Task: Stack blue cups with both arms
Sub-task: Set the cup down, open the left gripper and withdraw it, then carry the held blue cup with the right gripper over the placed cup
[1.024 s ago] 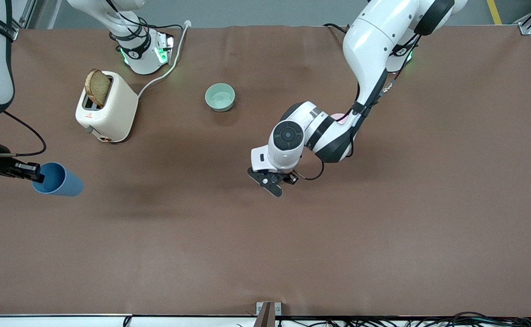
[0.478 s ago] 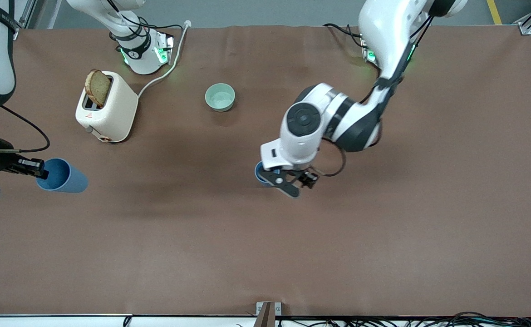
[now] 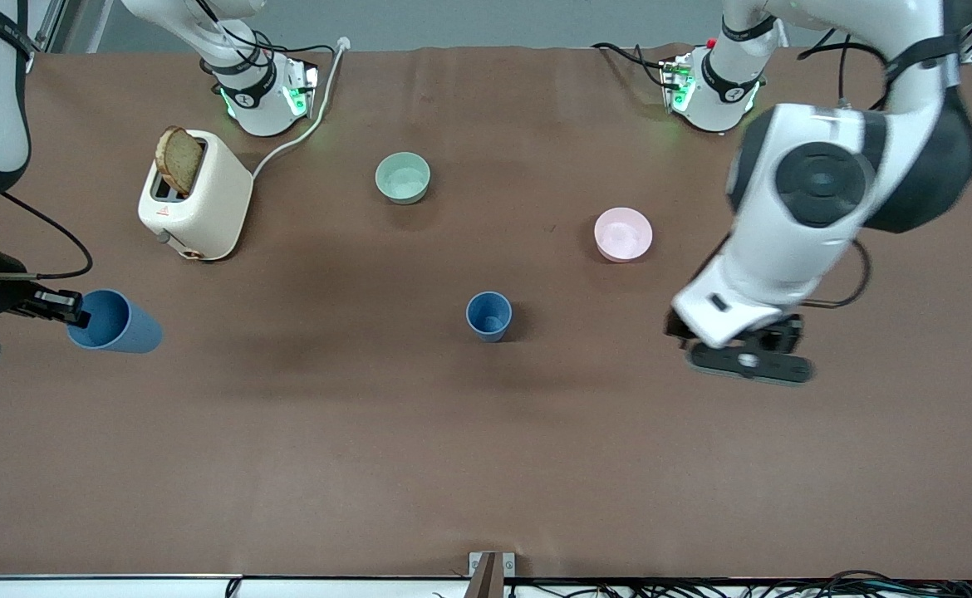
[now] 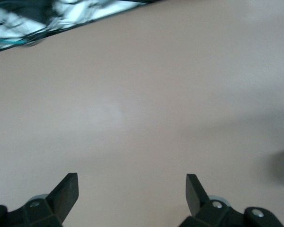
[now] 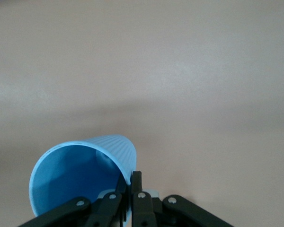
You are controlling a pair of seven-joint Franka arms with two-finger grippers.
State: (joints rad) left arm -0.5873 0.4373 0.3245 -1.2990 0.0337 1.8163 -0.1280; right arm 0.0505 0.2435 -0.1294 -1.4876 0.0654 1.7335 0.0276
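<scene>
One blue cup (image 3: 488,315) stands upright in the middle of the table. My left gripper (image 3: 749,363) is open and empty, up over bare table toward the left arm's end, apart from that cup; the left wrist view (image 4: 131,187) shows only bare table between its fingers. My right gripper (image 3: 61,308) is shut on the rim of the second blue cup (image 3: 116,324), held tilted on its side over the right arm's end of the table. In the right wrist view the fingers (image 5: 136,182) pinch that cup's wall (image 5: 80,175).
A cream toaster (image 3: 195,195) with a slice of bread stands near the right arm's base. A mint-green bowl (image 3: 403,177) sits farther from the camera than the standing cup. A pink bowl (image 3: 623,234) sits toward the left arm's end.
My left arm has swung up and away from the middle toward its own end, uncovering the standing blue cup and the pink bowl. My right gripper with its cup has barely moved.
</scene>
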